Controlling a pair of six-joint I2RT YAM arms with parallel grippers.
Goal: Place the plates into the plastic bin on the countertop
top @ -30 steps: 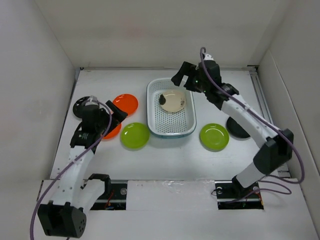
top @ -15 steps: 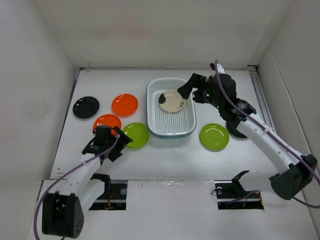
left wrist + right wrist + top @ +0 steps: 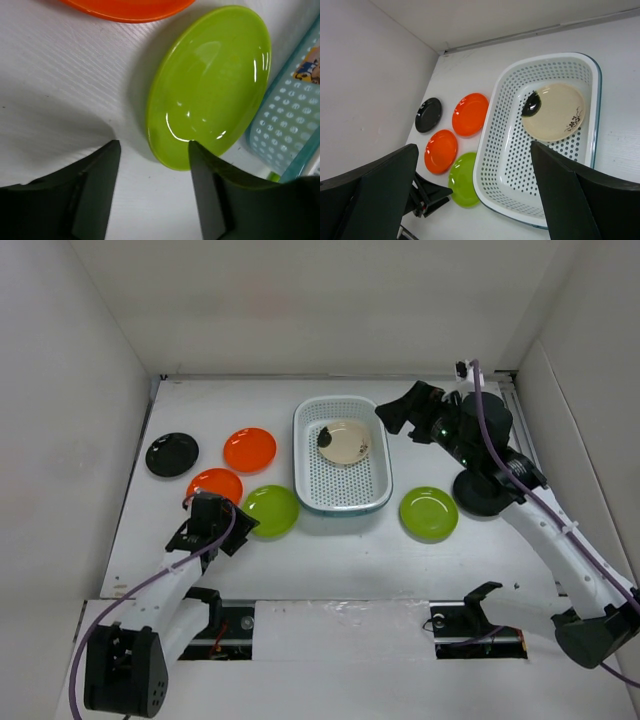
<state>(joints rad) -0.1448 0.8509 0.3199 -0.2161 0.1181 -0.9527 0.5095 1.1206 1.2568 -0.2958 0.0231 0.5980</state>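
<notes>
The white perforated plastic bin (image 3: 299,455) stands mid-countertop with the cream plate (image 3: 346,443) lying in it. Left of it lie two orange plates (image 3: 250,449) (image 3: 214,484), a black plate (image 3: 172,454) and a lime green plate (image 3: 271,510). Another lime green plate (image 3: 429,513) lies right of the bin, and beside it a black plate (image 3: 484,496) is partly hidden by my right arm. My left gripper (image 3: 226,529) (image 3: 152,167) is open and low at the near rim of the left green plate (image 3: 210,85), holding nothing. My right gripper (image 3: 396,412) (image 3: 474,146) hangs open above the bin's right edge.
White walls enclose the countertop (image 3: 330,550) on three sides. In the left wrist view the bin's teal-edged wall (image 3: 286,125) stands just right of the green plate, with an orange plate (image 3: 125,6) beyond. The right wrist view looks down on the bin (image 3: 506,150) and the left plates.
My left gripper came down from the orange plates to the green plate's near edge and its jaws narrowed. My right arm drew back rightward from over the bin.
</notes>
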